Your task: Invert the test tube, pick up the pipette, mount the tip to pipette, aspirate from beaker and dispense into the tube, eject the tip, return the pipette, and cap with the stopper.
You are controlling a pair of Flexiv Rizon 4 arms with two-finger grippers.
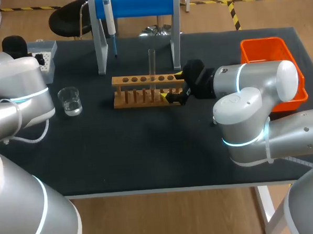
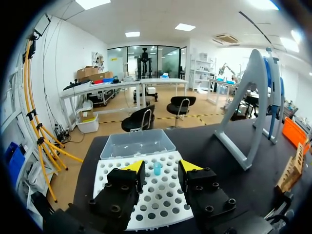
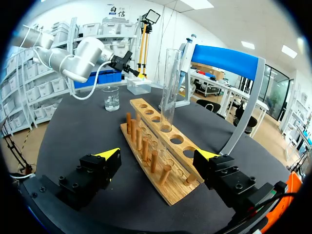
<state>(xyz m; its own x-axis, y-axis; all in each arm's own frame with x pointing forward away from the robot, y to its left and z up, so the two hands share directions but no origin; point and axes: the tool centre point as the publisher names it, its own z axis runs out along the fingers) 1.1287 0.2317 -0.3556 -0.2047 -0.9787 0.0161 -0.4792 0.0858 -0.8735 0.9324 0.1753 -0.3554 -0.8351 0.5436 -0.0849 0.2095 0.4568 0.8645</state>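
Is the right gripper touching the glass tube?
Apart. The right wrist view shows the open right gripper back from the test tube, which stands in the wooden rack ahead of it.

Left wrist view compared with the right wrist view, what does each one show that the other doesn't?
Only the left wrist view: a blue tip in the white tip rack, ahead of the open left tool. Only the right wrist view: the test tube standing upright and the beaker, beyond the open right tool. Both: the wooden rack and the blue-topped stand.
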